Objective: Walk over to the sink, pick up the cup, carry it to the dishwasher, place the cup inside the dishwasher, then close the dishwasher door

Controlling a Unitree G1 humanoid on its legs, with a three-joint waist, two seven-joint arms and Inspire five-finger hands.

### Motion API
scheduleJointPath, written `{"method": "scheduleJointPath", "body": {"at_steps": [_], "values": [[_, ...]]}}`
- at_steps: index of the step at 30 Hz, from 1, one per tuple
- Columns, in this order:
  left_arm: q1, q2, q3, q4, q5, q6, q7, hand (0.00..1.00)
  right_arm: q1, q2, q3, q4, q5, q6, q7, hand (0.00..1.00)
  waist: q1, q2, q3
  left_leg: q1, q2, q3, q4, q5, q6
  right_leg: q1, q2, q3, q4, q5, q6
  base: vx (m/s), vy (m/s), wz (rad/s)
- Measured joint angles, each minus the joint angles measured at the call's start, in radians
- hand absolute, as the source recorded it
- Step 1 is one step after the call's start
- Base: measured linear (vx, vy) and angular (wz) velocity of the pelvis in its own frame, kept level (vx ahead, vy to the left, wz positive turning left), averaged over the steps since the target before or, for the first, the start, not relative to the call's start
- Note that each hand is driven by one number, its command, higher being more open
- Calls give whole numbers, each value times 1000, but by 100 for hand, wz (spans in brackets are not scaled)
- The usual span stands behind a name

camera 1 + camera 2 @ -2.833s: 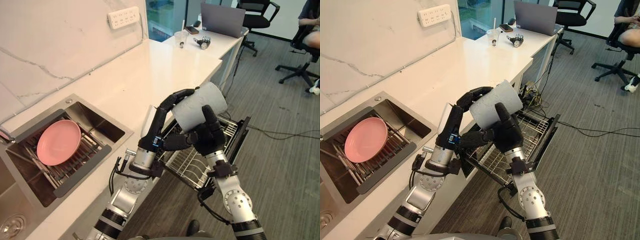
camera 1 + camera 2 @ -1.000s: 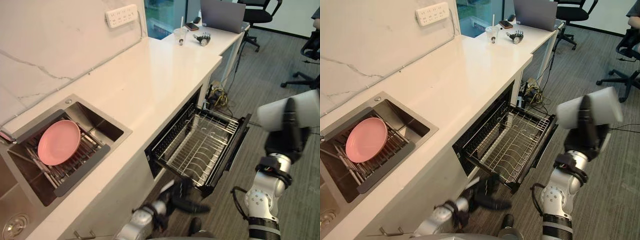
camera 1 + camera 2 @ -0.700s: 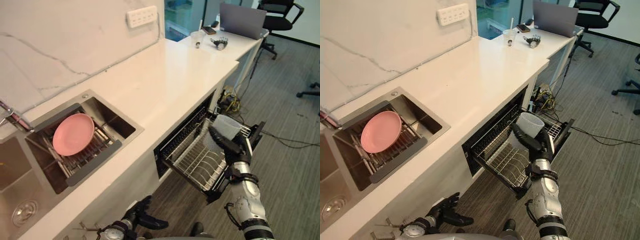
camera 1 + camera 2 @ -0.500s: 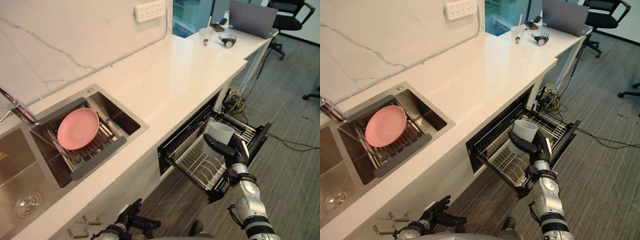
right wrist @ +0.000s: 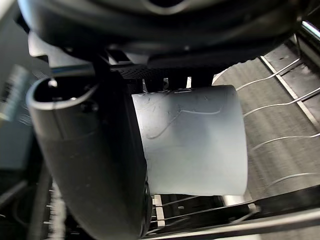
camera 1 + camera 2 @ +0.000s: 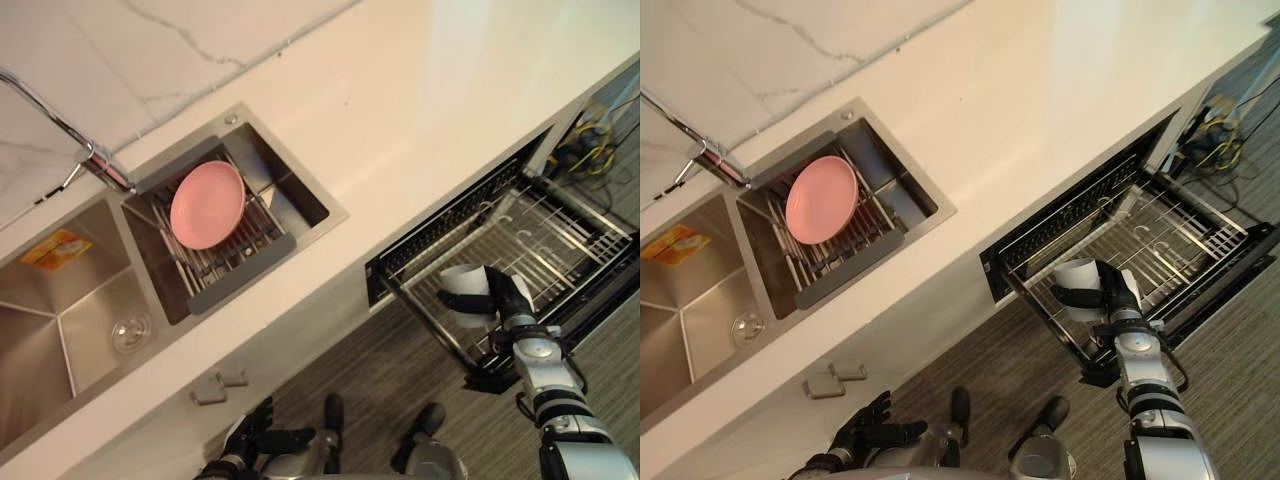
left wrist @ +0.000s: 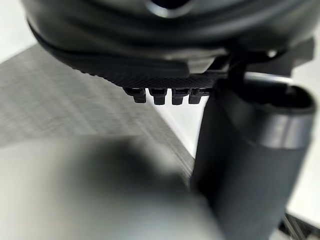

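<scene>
Right arm (image 6: 545, 385) was stretched forward from the lower right, silver-grey forearm angled up and away from the body, wrist held fairly straight. At its end the right hand (image 6: 507, 298) had its dark fingers (image 6: 1072, 296) curled round the side of the cup (image 6: 465, 288), and the right wrist view showed the thumb (image 5: 92, 165) pressed along the cup's wall, a firm wrap from both sides with the cup lying roughly sideways in the grip. Down at the bottom edge, the left hand (image 6: 866, 432) hung low and out to the left, fingers spread and relaxed, and its thumb (image 7: 250, 165) stood out straight in the left wrist view.
</scene>
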Motion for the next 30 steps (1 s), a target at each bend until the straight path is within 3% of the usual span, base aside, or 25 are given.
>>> {"method": "scheduleJointPath", "body": {"at_steps": [2, 3, 8, 13, 19, 22, 25, 26, 30], "values": [[-6, 0, 2, 0, -28, -2, -18, 100, -34, -23, 0, 26, -27, 12, -5, 0, 2, 6, 29, -10, -4, -10, -6, 11, -7, -23, -21, -7, 51, -22, -1, -46, 37, 19], [-7, 0, 2, -2, -38, -4, -28, 100, -54, -42, 0, 42, -27, 16, -9, 100, 2, 11, 43, -16, -8, -20, -17, 22, -7, -38, -31, -15, 80, -33, -1, -66, 28, 29], [-11, -5, 8, 1, -111, -28, -68, 100, -130, -88, 4, 66, -34, 25, -7, 100, 13, 32, 83, -48, -15, -20, -41, 48, -21, -86, -61, -29, 135, -47, -6, -54, 7, 15], [-15, -5, 10, 7, -91, -73, -53, 100, -151, -90, 64, 77, -47, 48, 103, 100, 30, 32, 87, -41, -17, -27, -51, 59, -15, -95, -78, -30, 182, -73, -6, -7, -49, 5], [-30, -5, 21, 0, -57, -54, -42, 100, -94, -37, 72, -3, -8, 52, 6, 100, 32, 17, 93, -20, 0, 6, -57, 53, -13, -71, -72, -35, 188, -85, -6, -18, -63, 1], [-32, -6, 42, 0, -48, -38, -33, 100, -21, 24, 43, -110, 76, 73, 1, 100, 28, -10, 83, -5, 21, 81, -56, 53, -13, -56, -59, -29, 177, -88, -5, -7, -63, -8], [-30, 0, 81, 4, 9, -25, -21, 100, 101, 137, -7, -242, 167, 76, -7, 100, 20, -64, 50, 20, 37, 95, -51, 52, -13, -37, -32, -11, 148, -87, -6, 64, -83, -21], [-28, 9, 98, 6, 9, -10, -9, 100, 167, 189, -19, -305, 201, 72, -16, 100, 15, -92, 30, 38, 47, 117, -51, 44, -25, -26, -15, 20, 130, -86, -5, 54, -87, -33], [-27, 5, 146, 27, -18, 24, 36, 100, 318, 299, -111, -464, 258, 3, -59, 100, -15, -125, -19, 81, 74, 172, -51, 24, -38, -2, 28, 71, 86, -77, -12, 26, -90, -47]]}}
